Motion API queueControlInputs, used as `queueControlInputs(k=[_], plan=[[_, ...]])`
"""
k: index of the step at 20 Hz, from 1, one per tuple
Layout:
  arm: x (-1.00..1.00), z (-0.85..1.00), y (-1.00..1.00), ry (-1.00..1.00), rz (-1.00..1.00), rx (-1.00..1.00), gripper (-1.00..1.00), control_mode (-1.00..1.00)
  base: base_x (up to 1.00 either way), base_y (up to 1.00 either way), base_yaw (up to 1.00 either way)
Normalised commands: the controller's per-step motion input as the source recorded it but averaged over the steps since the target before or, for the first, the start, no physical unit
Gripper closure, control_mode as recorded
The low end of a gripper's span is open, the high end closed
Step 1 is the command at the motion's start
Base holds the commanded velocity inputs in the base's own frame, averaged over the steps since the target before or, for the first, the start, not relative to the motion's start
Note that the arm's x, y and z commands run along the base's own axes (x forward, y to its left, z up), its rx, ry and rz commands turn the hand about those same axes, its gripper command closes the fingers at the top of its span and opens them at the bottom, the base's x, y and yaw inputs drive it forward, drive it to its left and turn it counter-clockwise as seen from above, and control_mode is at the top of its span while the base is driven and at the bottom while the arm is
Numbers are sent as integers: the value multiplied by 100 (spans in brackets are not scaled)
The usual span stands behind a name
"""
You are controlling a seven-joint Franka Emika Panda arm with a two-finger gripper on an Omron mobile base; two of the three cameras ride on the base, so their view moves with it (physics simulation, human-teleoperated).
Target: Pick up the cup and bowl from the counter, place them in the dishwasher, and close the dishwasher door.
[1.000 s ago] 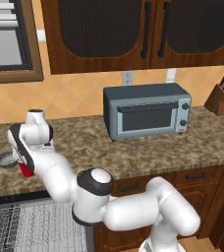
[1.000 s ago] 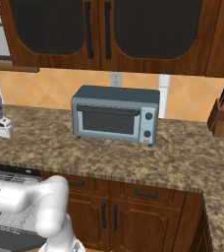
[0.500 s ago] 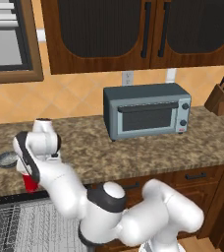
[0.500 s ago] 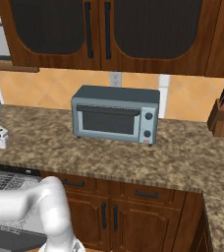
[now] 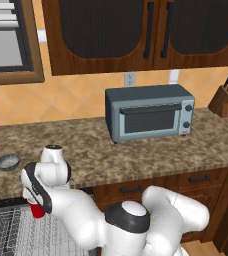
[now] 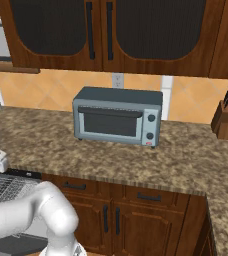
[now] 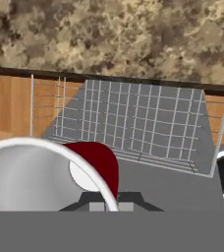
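Cup point(image 5: 38, 211) clamped in gripper point(image 7: 109, 199), jaws pinched on rim, lower left of left base view, hanging over dishwasher point(image 5: 8, 231) rack. Not released yet. Bowl point(image 5: 8, 161) on counter point(image 5: 136, 155), far left, above and left of gripper, well apart. Left: drop cup, fetch bowl, shut door.

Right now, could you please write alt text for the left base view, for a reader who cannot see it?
A white robot arm carries the red cup down over the white wire rack of the open dishwasher, below the speckled counter. A small grey bowl sits on the counter at the left, a grey toaster oven behind and a knife block at far right.
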Motion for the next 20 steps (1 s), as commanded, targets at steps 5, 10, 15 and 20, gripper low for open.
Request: queueControlInputs(k=[5, 10, 15, 20], plan=[[1, -18, 6, 1, 0, -3, 100, -100, 0, 0, 0], [9, 0, 33, 16, -8, -16, 100, -100, 0, 0, 0], [6, 0, 32, 38, -9, -29, 100, -100, 0, 0, 0], [20, -24, 26, 16, -7, -25, 100, -100, 0, 0, 0]])
